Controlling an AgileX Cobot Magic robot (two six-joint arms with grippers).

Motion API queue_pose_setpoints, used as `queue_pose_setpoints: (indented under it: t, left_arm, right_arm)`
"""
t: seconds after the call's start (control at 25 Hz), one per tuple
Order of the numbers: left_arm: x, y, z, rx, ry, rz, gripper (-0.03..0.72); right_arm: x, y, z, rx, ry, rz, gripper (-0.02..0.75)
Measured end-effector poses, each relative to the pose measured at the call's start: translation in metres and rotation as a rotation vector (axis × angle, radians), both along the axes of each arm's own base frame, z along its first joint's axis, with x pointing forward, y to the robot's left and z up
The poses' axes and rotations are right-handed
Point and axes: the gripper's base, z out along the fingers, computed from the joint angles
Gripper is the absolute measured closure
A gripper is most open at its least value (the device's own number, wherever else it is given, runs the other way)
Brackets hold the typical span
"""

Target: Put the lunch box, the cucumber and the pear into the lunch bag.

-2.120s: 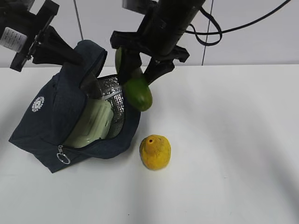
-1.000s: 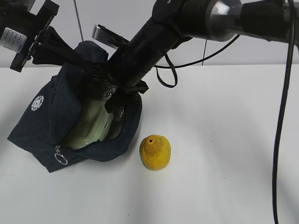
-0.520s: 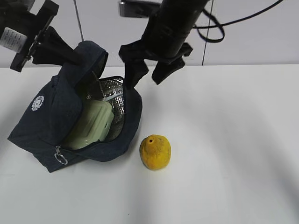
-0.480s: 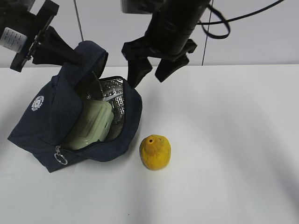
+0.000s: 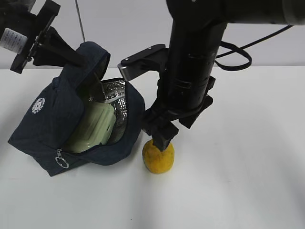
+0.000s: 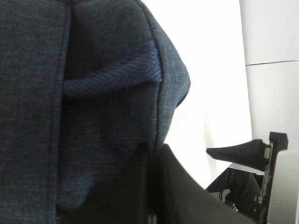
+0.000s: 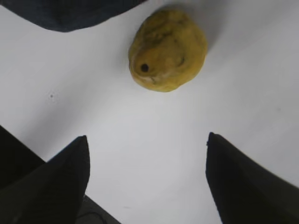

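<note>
The pear (image 5: 158,158) sits on the white tabletop (image 5: 238,143) just beside the open mouth of the lunch bag (image 5: 52,119), and the right end effector (image 5: 163,138) hangs directly above it, so the coming move looks like a plain descent rather than a sideways reach. In the right wrist view the pear (image 7: 167,50) lies ahead of the spread fingers (image 7: 56,177), roughly centred between them but beyond their tips, its dark stem hole turned toward the camera; the fingers stand wide apart and hold nothing. The pear is squat with no marked long axis, so the approach angle should matter little. The right arm is plainly the nearer one. The left end effector (image 5: 57,47) is up at the bag's rear flap and appears to pinch the fabric, holding the mouth open; its wrist view shows dark fabric (image 6: 70,93) close against its fingers. The pale green lunch box (image 5: 95,126) lies inside the foil-lined bag; the cucumber is not visible, so presumably it is deeper inside.
</note>
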Motion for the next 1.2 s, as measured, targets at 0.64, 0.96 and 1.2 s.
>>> queue_pose_setpoints:
  t: [0.64,0.96,1.2]
  left_arm:
    - [0.000,0.000,0.000,0.000,0.000,0.000,0.683]
    - [0.000,0.000,0.000,0.000,0.000,0.000,0.683]
    - [0.000,0.000,0.000,0.000,0.000,0.000,0.683]
  right_arm:
    - [0.015,0.029,-0.060,-0.071,-0.058,-0.036,0.169]
    - [0.026,0.032,-0.080,-0.098,-0.104,-0.056,0.218]
    - [0.028,0.032,-0.080,-0.092,-0.125,-0.058,0.407]
